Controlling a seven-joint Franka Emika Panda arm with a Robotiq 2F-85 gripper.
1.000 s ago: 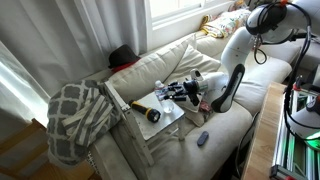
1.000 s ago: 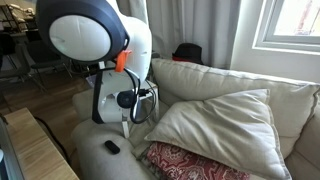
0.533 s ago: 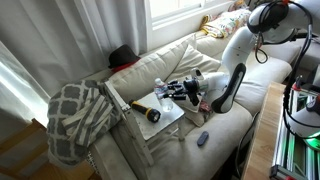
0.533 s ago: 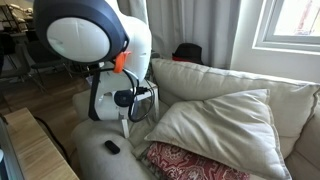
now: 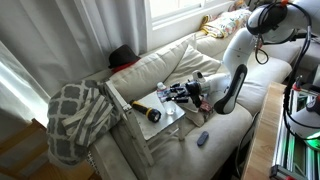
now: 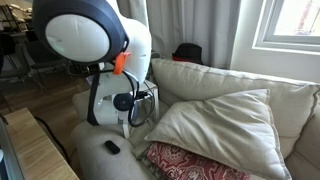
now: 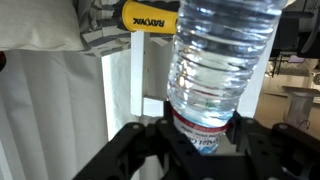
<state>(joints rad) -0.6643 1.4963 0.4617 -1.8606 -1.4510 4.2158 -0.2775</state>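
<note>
My gripper point(image 7: 200, 132) is shut on a clear plastic water bottle point(image 7: 220, 55) with a red and blue label; the fingers press it on both sides. In an exterior view the gripper point(image 5: 178, 93) holds the bottle point(image 5: 163, 89) just above a small white chair that stands on the sofa. A yellow and black tool point(image 5: 148, 112) lies on the chair beside the bottle, and it also shows in the wrist view point(image 7: 148, 17) behind the bottle. In the exterior view from behind the arm point(image 6: 100, 45), the gripper is hidden.
A checked blanket point(image 5: 80, 115) hangs over the sofa arm by the chair. A small blue object point(image 5: 202, 138) lies on the seat cushion. A large beige pillow point(image 6: 225, 125) and a red patterned cushion point(image 6: 190, 162) lie on the sofa. A wooden table edge point(image 6: 35, 150) is close.
The gripper with the bottle has shifted slightly lower over the chair. The arm's upper part has moved a little. The tool and blanket have not moved.
</note>
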